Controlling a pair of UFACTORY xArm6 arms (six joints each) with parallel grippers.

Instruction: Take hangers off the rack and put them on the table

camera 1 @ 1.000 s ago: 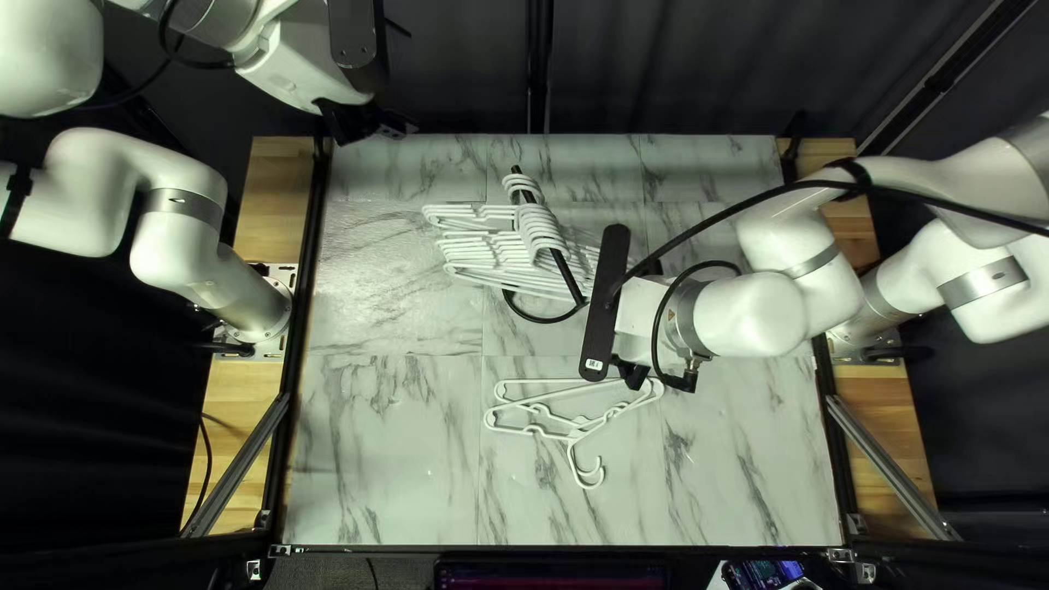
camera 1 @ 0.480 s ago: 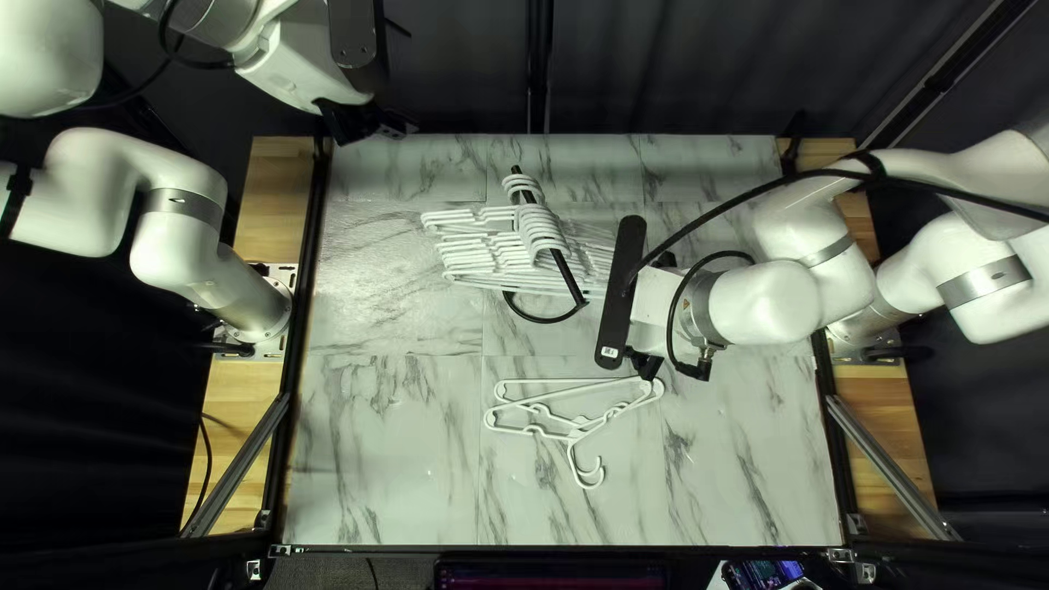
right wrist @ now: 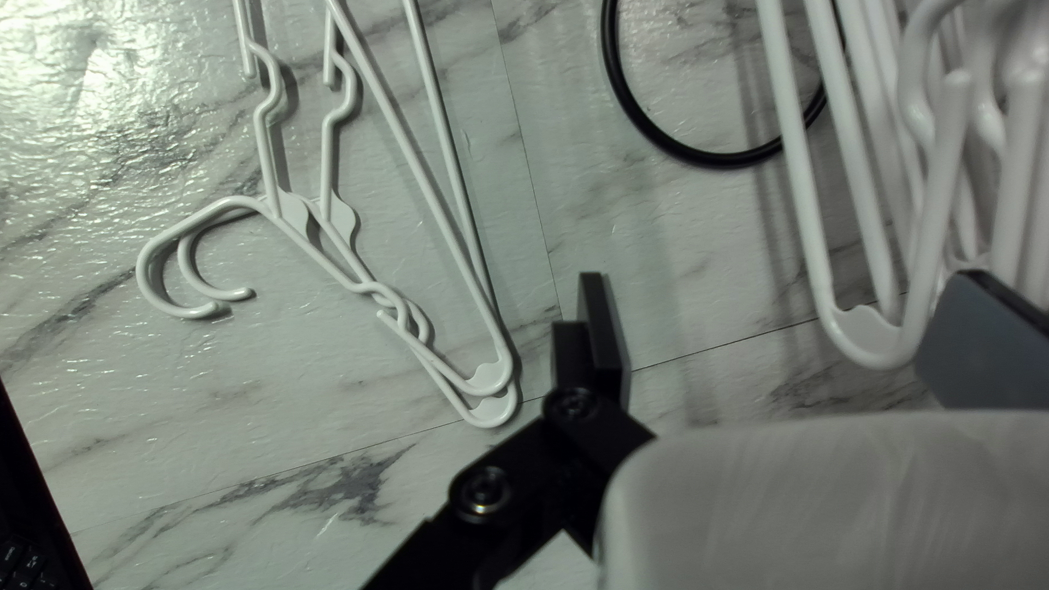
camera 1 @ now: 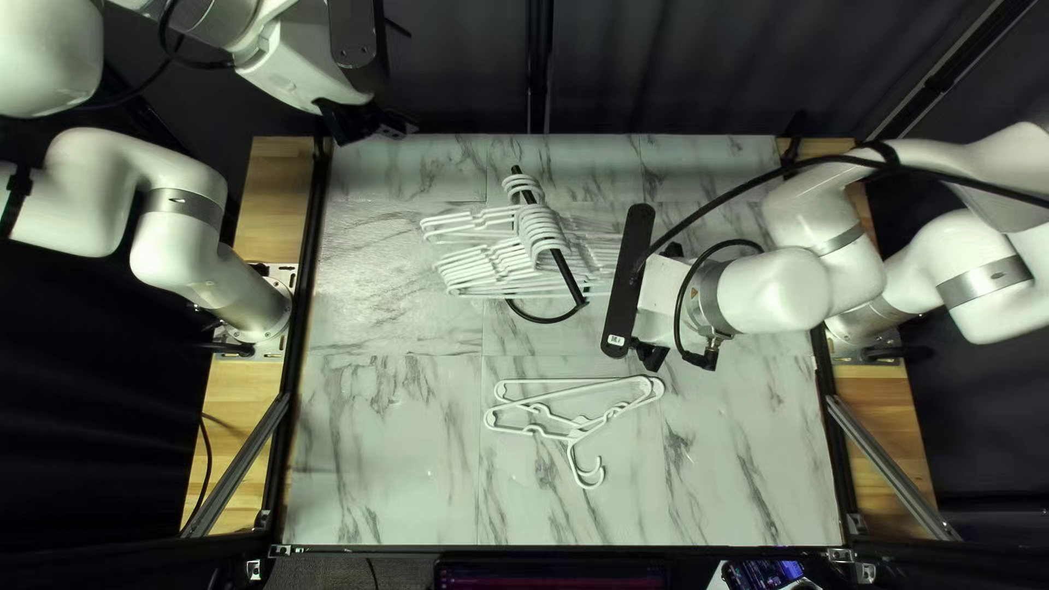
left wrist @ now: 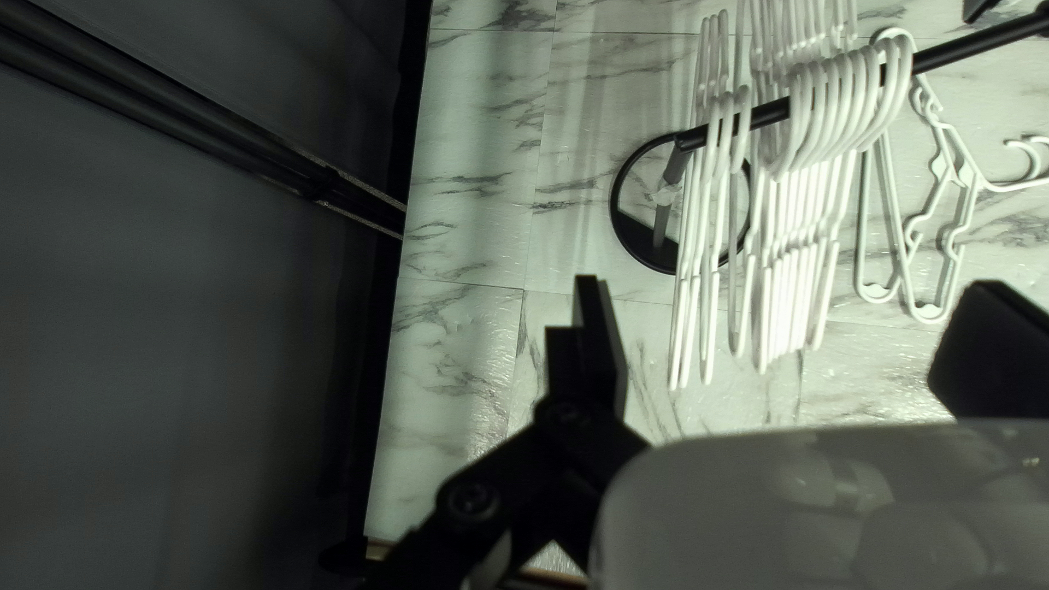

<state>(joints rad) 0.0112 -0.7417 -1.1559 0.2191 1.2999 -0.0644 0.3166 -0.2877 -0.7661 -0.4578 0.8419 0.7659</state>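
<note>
A row of white hangers [camera 1: 543, 235] is hung by its hooks on the black bar [camera 1: 568, 275] of the rack, whose ring-shaped foot [camera 1: 543, 320] is set on the marbled bench [camera 1: 382, 437]. Two loose hangers [camera 1: 541, 381] are laid flat and overlapping on the bench, between the rack and the near edge, with both hooks pointed toward that edge.

The right pincer [camera 1: 651, 355] is held to the right of the hung hangers, near their ends, and the loose pair is placed nearer the bench's near edge. In the right wrist view, the two fingers of the right pincer [right wrist: 778, 279] are spread apart, and nothing is clamped by them. The end of a hung hanger is seen just beside one finger; whether it is touched cannot be told. The loose pair is seen beyond the other finger, outside the gap.

The left pincer [camera 1: 366, 120] is held up by the bench's far edge, toward the left of the top left view, well apart from all the hangers. Its fingers are also spread, with nothing gripped; in its wrist view, the hung hangers are seen ahead of the gap.
</note>
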